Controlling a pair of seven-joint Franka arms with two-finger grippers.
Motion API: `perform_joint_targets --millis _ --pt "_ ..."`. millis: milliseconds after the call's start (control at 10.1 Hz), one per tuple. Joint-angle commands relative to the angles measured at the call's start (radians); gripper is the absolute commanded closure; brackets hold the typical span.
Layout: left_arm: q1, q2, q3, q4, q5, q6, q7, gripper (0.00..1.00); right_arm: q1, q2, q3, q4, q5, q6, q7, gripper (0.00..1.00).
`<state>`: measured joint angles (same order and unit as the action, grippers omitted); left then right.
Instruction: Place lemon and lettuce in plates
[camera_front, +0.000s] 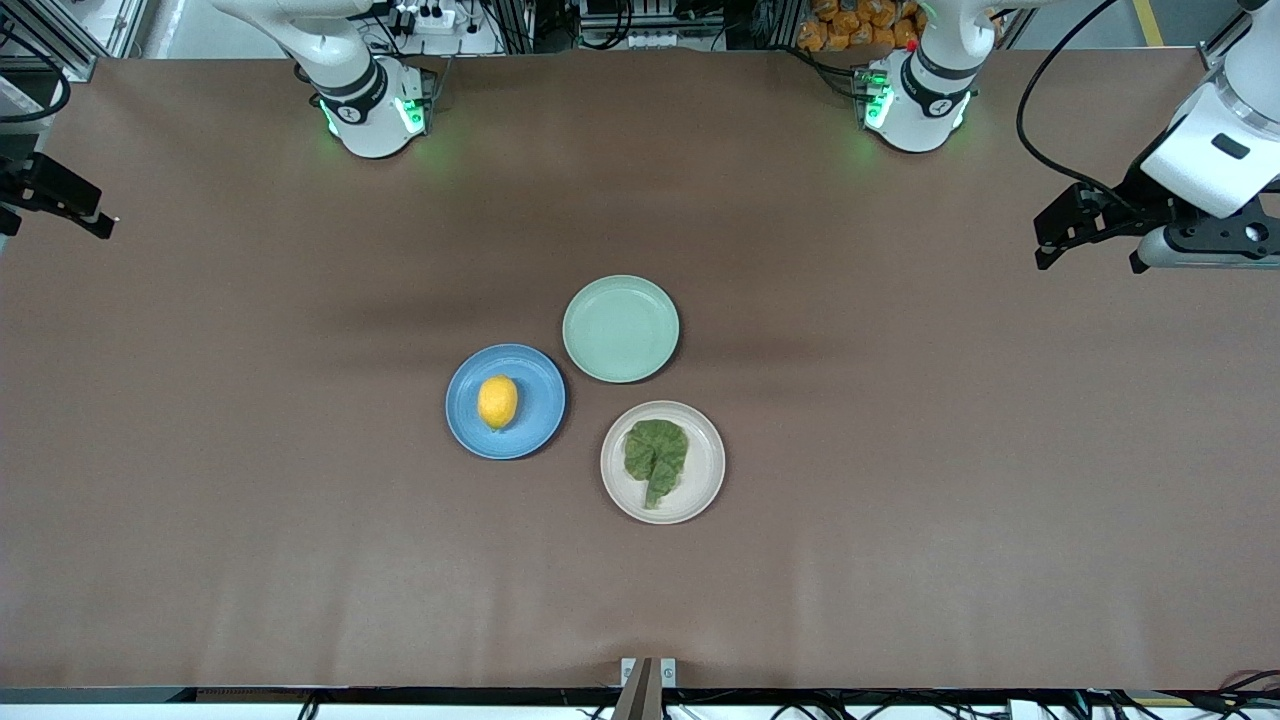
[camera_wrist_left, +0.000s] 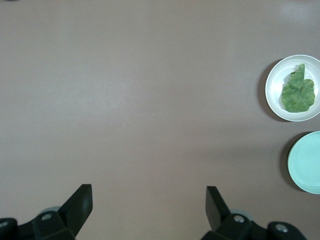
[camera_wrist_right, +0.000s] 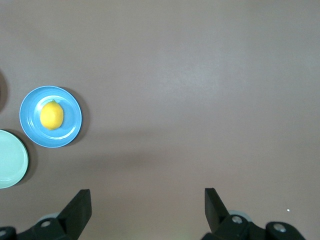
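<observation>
The yellow lemon (camera_front: 497, 401) lies in the blue plate (camera_front: 535, 428) at mid-table; both show in the right wrist view, the lemon (camera_wrist_right: 51, 115) in the plate (camera_wrist_right: 70, 131). The dark-green lettuce (camera_front: 656, 455) lies in the beige plate (camera_front: 702, 487), nearer the front camera; they show in the left wrist view too, lettuce (camera_wrist_left: 298, 92) in plate (camera_wrist_left: 274, 95). My left gripper (camera_front: 1075, 228) is open and empty, up over the table's left-arm end (camera_wrist_left: 149, 204). My right gripper (camera_front: 60, 205) is open and empty over the right-arm end (camera_wrist_right: 147, 206).
An empty pale green plate (camera_front: 620, 328) sits beside the other two, farther from the front camera; it also shows in the left wrist view (camera_wrist_left: 306, 162) and the right wrist view (camera_wrist_right: 10, 159). The brown table (camera_front: 900, 450) spreads wide around the plates.
</observation>
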<state>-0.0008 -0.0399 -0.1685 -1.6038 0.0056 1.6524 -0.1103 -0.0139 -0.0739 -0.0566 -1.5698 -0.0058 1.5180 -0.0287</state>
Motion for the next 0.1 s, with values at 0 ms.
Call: perform_joint_targets --millis 0 --pt "-0.002 -0.005 0.003 0.013 0.008 -0.02 0.026 0.0 -0.003 0.028 0.012 0.04 -0.005 -0.001 0.01 0.0"
